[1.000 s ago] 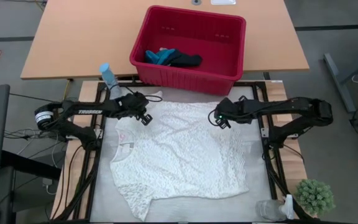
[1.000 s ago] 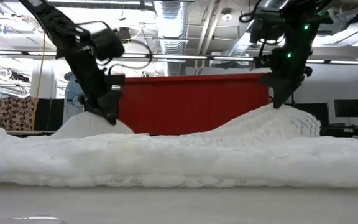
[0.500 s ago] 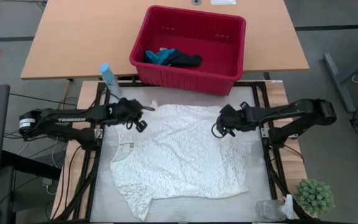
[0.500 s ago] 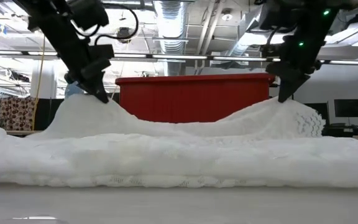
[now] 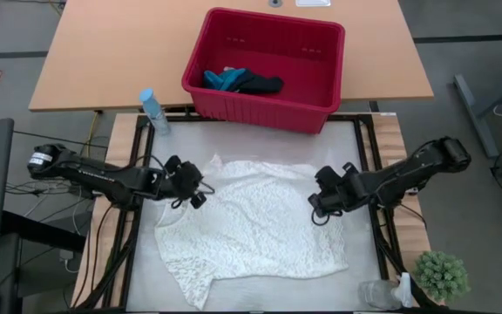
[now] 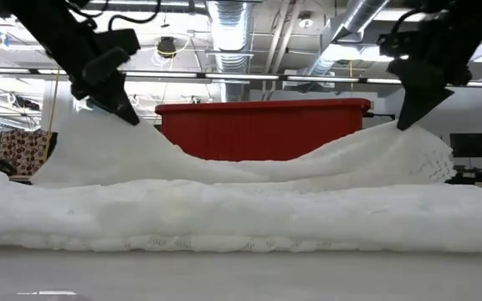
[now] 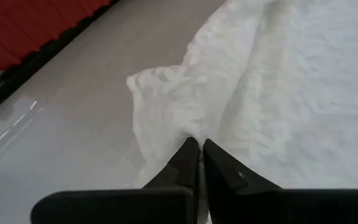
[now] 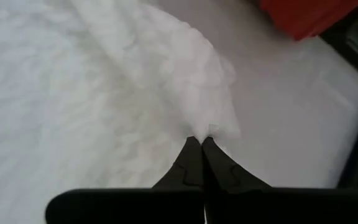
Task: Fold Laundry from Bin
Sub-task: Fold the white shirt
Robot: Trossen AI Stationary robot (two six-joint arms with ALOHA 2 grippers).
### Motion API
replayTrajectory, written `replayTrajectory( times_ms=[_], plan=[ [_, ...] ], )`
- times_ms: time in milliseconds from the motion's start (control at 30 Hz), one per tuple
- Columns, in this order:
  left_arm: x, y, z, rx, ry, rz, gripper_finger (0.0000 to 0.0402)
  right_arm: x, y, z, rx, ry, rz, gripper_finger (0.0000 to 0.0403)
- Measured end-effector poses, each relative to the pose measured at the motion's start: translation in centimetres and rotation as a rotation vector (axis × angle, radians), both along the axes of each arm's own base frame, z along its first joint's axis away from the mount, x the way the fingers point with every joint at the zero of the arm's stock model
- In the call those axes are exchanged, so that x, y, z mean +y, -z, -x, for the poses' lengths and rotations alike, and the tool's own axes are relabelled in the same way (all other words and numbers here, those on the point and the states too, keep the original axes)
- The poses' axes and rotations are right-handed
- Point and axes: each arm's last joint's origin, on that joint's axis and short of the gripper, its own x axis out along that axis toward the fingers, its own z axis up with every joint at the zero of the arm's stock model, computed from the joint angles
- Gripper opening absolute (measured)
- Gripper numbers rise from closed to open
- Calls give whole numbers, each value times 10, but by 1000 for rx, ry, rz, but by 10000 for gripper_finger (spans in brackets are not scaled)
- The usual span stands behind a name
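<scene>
I was in the folding step: my left hand [image 5: 196, 187] and right hand [image 5: 318, 202] each pinched the far edge of the white garment [image 5: 255, 235] on the tabletop [image 5: 356, 270], lifted, and the next move, I judged, needed both carrying it evenly toward the near hem.

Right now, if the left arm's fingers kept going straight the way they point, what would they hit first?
The left gripper is shut on the white cloth, so the bunched fold just ahead comes first. Beyond it lies the bare table mat; how far off each is cannot be judged.
</scene>
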Motion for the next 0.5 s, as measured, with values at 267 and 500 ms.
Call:
replayTrajectory(
  times_ms=[267,500],
  plan=[
    [-31,0,7,-59,40,30,0,17,6,6,-64,14,-43,12],
    [-51,0,13,-90,102,78,0,25,33,19,-59,33,-117,12]
  ],
)
